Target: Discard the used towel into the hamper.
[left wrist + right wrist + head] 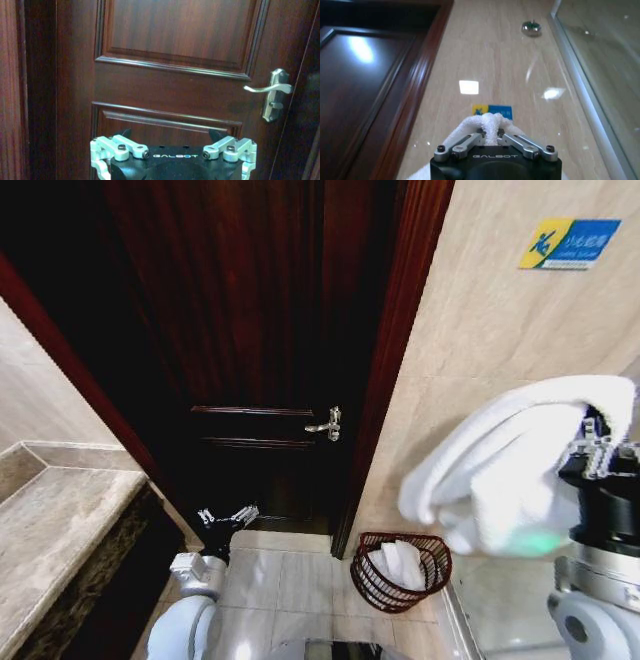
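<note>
Towel held high, hamper waiting below

Clamped on a fold of the white towel (505, 470) by the right gripper (490, 137), fingers (517, 141) pinched together around the cloth. Raised at the robot's right side, near the beige tiled wall (480, 330), with most of the cloth draped away from the gripper toward the robot's left and hanging down beneath it. Lying roughly level along its long axis, thick rolled edge uppermost, loose end drooping at the far left of the bundle.

Well below that gripper and to its left on the floor: the hamper (401, 570), standing upright, mouth open upward, already holding some white cloth. Just beside the dark wooden door (250, 330) and its frame.

Low and idle at the robot's left: the left gripper (228, 518), fingers spread apart and holding nothing, facing the door panel and lever handle (270, 89).

Probably mid-carry. Best brought across and down until directly above the hamper's mouth before letting go, low enough that the trailing end falls inside rather than over the rim. Worth keeping the hanging cloth off the door frame and the glass panel (600, 56) along the way. Release only once the bulk is centred over the opening.
</note>
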